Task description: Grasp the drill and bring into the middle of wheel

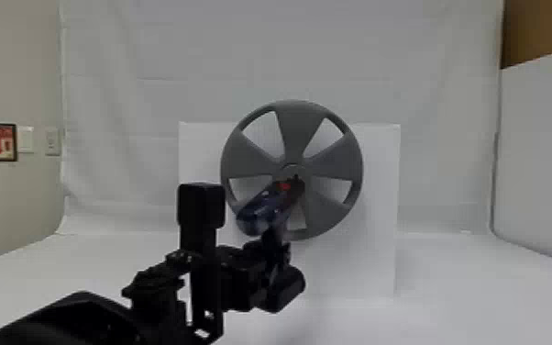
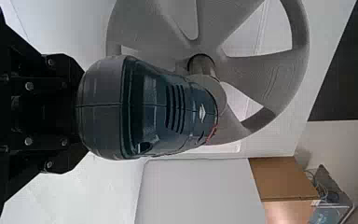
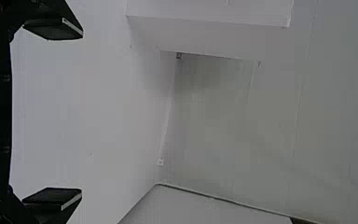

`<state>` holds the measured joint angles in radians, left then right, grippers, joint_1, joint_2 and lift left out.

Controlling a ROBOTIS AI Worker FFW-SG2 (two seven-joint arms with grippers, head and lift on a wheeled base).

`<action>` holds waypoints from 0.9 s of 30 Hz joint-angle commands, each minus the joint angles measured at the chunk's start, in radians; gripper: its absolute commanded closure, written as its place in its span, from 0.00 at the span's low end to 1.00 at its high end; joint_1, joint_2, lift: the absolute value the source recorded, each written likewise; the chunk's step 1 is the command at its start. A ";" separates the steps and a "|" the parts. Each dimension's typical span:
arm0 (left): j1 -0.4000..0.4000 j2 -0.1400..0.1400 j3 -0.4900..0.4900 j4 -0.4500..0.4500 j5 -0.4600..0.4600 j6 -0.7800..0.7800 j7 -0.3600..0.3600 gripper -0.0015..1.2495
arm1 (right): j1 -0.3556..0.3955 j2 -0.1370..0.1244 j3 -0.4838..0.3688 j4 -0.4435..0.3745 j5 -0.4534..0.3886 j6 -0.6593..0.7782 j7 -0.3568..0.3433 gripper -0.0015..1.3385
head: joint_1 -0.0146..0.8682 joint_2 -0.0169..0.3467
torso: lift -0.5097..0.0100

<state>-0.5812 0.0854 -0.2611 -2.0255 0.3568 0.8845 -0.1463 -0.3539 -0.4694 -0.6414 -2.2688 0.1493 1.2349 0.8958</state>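
— "Now, the left gripper (image 1: pixel 278 237) is clasping the drill (image 1: pixel 261 212) by its handle, the nose showing right at the middle of the wheel (image 1: pixel 297 120)!"
— "Is it touching?"
— "The angle is hiding that! Meanwhile, the right gripper (image 3: pixel 81 112) is hanging open, its fingers standing well apart."

Soft, diffuse light is filling the head view; small highlights are glinting on the power drill (image 1: pixel 263 208), and faint shadow is darkening the worktop (image 1: pixel 449 280).
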 commanded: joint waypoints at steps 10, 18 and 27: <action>-0.031 -0.010 -0.012 0.048 -0.033 -0.033 0.045 0.98 | 0.000 -0.002 0.011 0.002 0.006 0.005 0.000 0.08 | 0.08 0.13 | 0.21; -0.040 -0.010 -0.020 0.064 -0.052 -0.035 0.047 0.98 | 0.001 -0.002 0.014 0.003 0.009 0.006 0.000 0.08 | 0.08 0.13 | 0.21; -0.048 -0.012 -0.035 0.064 -0.076 -0.033 0.051 0.98 | 0.003 -0.003 0.017 0.003 0.009 0.008 0.000 0.08 | 0.08 0.13 | 0.21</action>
<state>-0.6260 0.0741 -0.2919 -1.9621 0.2865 0.8506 -0.0952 -0.3517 -0.4718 -0.6269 -2.2657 0.1580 1.2411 0.8958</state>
